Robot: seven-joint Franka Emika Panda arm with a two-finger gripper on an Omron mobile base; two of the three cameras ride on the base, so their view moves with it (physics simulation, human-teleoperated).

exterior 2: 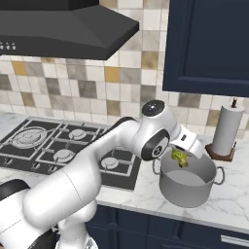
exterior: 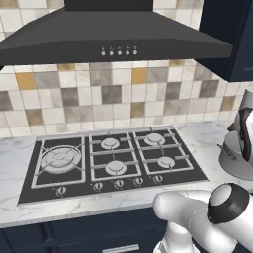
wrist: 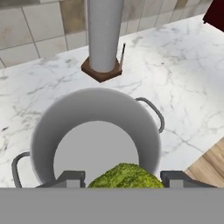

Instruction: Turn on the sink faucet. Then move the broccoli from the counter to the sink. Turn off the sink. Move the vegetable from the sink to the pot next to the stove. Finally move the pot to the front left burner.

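No readable writing or brand marks anywhere; the hood's point(exterior: 113, 37) control dots carried no legible labels. Jaws point(wrist: 122, 178) clamped on the broccoli point(wrist: 126, 176), held above the open pot point(exterior 2: 187, 181). Pot stood on the white marble countertop point(wrist: 183, 78), right of the stove point(exterior: 111, 160), near a paper towel roll point(exterior 2: 226, 129) on a brown base. Backsplash point(exterior: 99, 94): beige, grey and ochre tiles. Navy cabinets above.

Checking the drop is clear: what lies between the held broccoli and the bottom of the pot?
Nothing. In the hand view the broccoli sits between the gripper fingers above the pot, whose grey floor is bare.
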